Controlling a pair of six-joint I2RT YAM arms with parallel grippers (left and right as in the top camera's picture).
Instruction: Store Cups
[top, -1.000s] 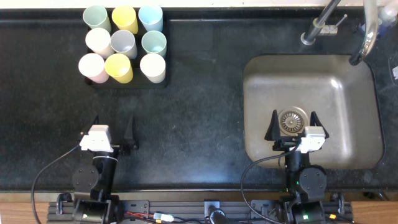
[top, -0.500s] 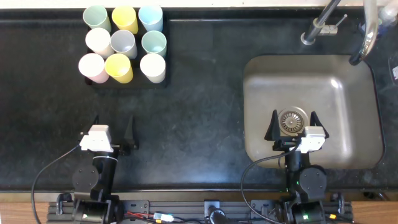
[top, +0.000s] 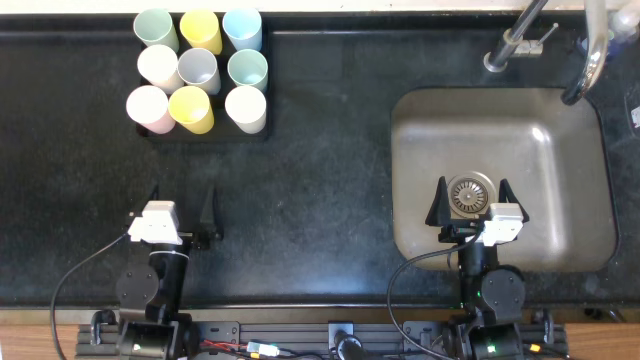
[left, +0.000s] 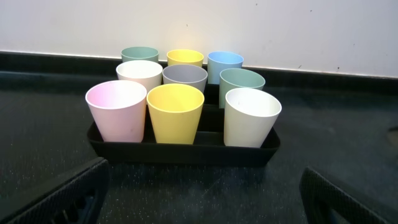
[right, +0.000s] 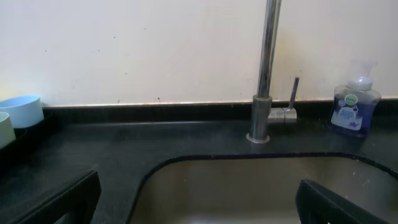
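Several pastel cups stand upright in a black tray (top: 275, 132) (left: 186, 151) at the back left of the dark counter: a pink cup (top: 148, 108) (left: 117, 111), a yellow cup (top: 191, 109) (left: 175, 113) and a white cup (top: 246, 108) (left: 250, 116) form its near row, others stand behind. My left gripper (top: 182, 208) (left: 202, 190) is open, raised near the front edge, well short of the tray, holding nothing. My right gripper (top: 470, 200) (right: 196, 196) is open and empty over the sink's near part.
A steel sink (top: 570, 165) (right: 249, 186) with a drain (top: 470, 193) fills the right side. A tap (top: 520, 35) (right: 267, 68) stands behind it, with a blue soap bottle (right: 354, 107) to its right. A white wall backs the counter.
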